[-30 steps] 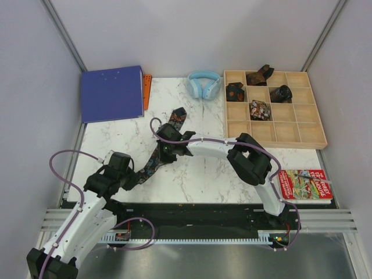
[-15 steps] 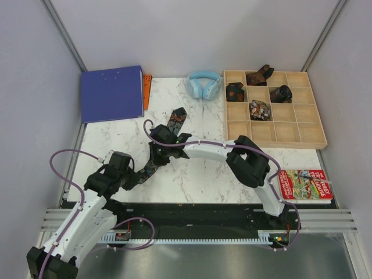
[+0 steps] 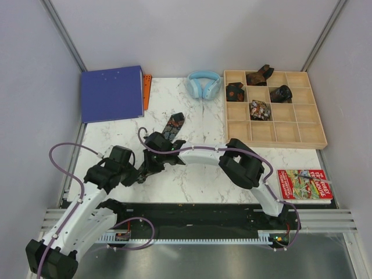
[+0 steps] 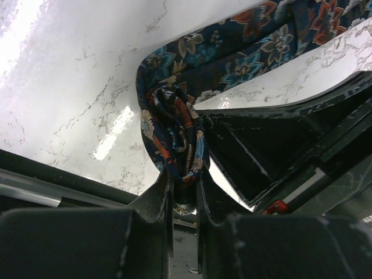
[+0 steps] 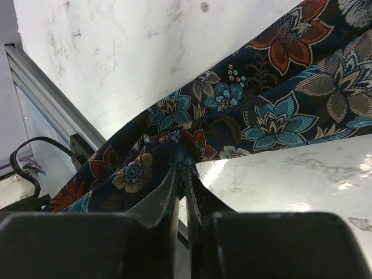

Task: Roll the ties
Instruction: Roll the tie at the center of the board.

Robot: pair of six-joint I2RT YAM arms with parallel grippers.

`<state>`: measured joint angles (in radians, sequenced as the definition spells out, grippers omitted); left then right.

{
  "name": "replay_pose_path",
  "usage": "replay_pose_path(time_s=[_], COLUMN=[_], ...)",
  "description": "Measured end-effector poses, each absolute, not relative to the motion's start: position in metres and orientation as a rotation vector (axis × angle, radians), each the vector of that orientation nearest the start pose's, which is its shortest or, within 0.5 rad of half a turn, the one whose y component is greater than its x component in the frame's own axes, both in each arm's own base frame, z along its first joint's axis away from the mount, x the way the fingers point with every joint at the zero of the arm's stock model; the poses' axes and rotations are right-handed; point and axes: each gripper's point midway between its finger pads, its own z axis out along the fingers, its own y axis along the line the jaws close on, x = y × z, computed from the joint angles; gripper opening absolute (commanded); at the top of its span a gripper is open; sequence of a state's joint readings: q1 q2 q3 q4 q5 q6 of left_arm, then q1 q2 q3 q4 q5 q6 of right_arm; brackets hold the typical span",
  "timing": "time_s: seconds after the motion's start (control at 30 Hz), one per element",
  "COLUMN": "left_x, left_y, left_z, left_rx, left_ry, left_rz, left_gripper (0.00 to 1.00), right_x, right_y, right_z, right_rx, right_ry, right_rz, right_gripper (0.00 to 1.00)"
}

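Presently: my left gripper [image 4: 185, 185] pinches started roll of tie [image 4: 244, 46] at table [image 3: 197, 177] near-left edge, anchoring core; my right gripper [image 5: 181, 177] nips flat strip just beside, jaws narrow on fabric, to hold it taut for winding.

Can read no word, number or brand. Can only make out pale yellow title lines, too small and blurred to decipher, on the red illustrated cover of the thin paperback book [image 3: 305, 185], lying flat just off the near right corner of the light wooden compartment tray [image 3: 283, 132].
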<state>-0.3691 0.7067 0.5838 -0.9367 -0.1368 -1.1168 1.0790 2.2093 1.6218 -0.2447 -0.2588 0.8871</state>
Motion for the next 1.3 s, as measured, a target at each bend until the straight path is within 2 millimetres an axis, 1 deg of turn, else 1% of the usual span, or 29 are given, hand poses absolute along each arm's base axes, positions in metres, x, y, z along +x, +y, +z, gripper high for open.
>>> replay_pose_path(time_s=[0.13, 0.3, 0.5, 0.6, 0.7, 0.8, 0.93, 1.03, 1.2, 1.3], left_x=[0.164, 0.168, 0.175, 0.181, 0.189, 0.197, 0.206, 0.21, 0.219, 0.229], left_y=[-0.075, -0.075, -0.076, -0.078, -0.08, -0.081, -0.081, -0.081, -0.078, -0.077], left_z=[0.087, 0.081, 0.067, 0.063, 0.063, 0.063, 0.061, 0.058, 0.057, 0.058], left_rx=[-1.002, -0.973, -0.928, -0.9, -0.87, -0.845, -0.825, -0.818, -0.824, -0.832], left_ry=[2.475, 2.524, 2.612, 2.64, 2.651, 2.656, 2.664, 2.671, 2.674, 2.674], left_rz=[-0.298, -0.242, -0.15, -0.126, -0.11, -0.096, -0.082, -0.074, -0.062, -0.063], left_gripper=[0.02, 0.03, 0.03, 0.03, 0.03, 0.03, 0.04, 0.05, 0.08, 0.11], right_x=[0.189, 0.189, 0.19, 0.193, 0.201, 0.208, 0.217, 0.219, 0.218, 0.214], right_y=[0.53, 0.53, 0.528, 0.526, 0.523, 0.519, 0.506, 0.492, 0.465, 0.452], right_z=[0.051, 0.051, 0.039, 0.035, 0.036, 0.036, 0.034, 0.034, 0.049, 0.058], right_rx=[-0.404, -0.401, -0.394, -0.382, -0.365, -0.348, -0.323, -0.311, -0.3, -0.302], right_ry=[2.701, 2.703, 2.725, 2.74, 2.742, 2.744, 2.76, 2.77, 2.758, 2.742], right_rz=[1.105, 1.108, 1.089, 1.092, 1.099, 1.106, 1.11, 1.106, 1.094, 1.097], right_gripper=[0.15, 0.15, 0.15, 0.17, 0.2, 0.26, 0.34, 0.36, 0.37, 0.37])
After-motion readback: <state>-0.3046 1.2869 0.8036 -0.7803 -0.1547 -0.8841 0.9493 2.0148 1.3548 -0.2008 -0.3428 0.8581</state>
